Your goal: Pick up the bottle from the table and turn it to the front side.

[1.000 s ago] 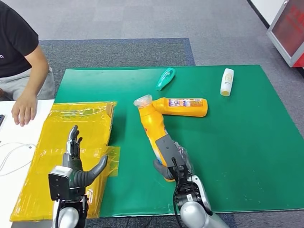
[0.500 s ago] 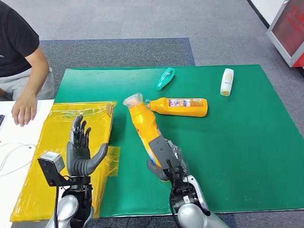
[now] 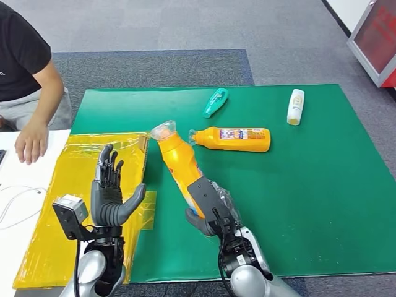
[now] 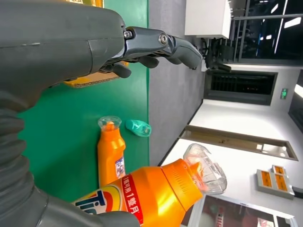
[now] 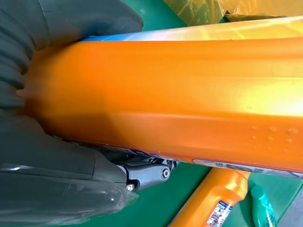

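From the head view, the right hand (image 3: 210, 210) grips the orange bottle (image 3: 179, 162) by its base, tilted up off the green mat (image 3: 322, 198), cap toward the yellow bag (image 3: 70, 185). There's loads of bare mat to the right. The left hand (image 3: 109, 195) is up over the bag, fingers spread, holding nothing. A second orange bottle (image 3: 233, 139) lies just beside it.

Left wrist view: clear cap (image 4: 205, 168) is on the bottle (image 4: 150, 194), contents can't be seen.

Right wrist view: fingers (image 5: 89, 19) wrap the bottle (image 5: 178, 94).
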Action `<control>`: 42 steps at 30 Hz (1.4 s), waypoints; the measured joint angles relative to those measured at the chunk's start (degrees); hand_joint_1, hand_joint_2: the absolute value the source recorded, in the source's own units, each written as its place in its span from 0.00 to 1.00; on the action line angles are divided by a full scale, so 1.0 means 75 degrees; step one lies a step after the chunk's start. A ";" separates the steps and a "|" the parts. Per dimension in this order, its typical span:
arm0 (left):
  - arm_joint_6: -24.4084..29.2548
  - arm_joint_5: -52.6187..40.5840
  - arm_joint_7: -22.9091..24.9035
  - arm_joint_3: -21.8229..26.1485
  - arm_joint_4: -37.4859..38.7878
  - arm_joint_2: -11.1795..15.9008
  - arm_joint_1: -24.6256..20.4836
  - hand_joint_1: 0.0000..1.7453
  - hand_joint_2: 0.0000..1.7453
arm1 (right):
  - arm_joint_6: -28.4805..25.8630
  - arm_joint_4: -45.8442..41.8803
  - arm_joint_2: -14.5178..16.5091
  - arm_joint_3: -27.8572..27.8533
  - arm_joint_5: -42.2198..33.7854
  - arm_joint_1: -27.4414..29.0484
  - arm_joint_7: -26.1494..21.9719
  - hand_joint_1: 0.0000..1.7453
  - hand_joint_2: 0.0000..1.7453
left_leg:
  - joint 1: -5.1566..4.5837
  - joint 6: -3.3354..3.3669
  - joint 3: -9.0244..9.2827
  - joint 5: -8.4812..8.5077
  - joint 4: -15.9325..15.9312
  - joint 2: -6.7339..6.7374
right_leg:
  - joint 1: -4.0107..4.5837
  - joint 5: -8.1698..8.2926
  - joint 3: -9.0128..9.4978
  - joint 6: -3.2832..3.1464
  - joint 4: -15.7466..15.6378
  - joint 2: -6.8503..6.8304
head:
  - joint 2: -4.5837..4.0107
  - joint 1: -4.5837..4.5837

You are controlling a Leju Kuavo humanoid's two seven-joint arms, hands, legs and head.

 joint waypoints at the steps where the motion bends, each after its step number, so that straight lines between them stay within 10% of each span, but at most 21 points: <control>1: 0.0000 0.0000 0.0000 -0.0002 0.0001 0.0000 -0.0005 0.00 1.00 | 0.0006 0.0000 -0.0007 0.0010 -0.0003 -0.0004 0.0000 1.00 1.00 | 0.0000 0.0000 0.0000 0.0000 0.0000 0.0000 | 0.0000 0.0000 0.0000 0.0000 0.0000 0.0000 | 0.0000 0.0000; 42: -0.0389 0.1537 0.0388 -0.0777 0.0772 -0.0335 -0.1352 0.00 1.00 | 0.0432 -0.0625 -0.0025 0.0716 -0.0584 -0.1049 0.0002 1.00 1.00 | 0.0000 0.0002 -0.0004 0.0003 0.0001 -0.0001 | 0.0000 0.0006 -0.0001 0.0006 0.0002 0.0000 | 0.0000 0.0000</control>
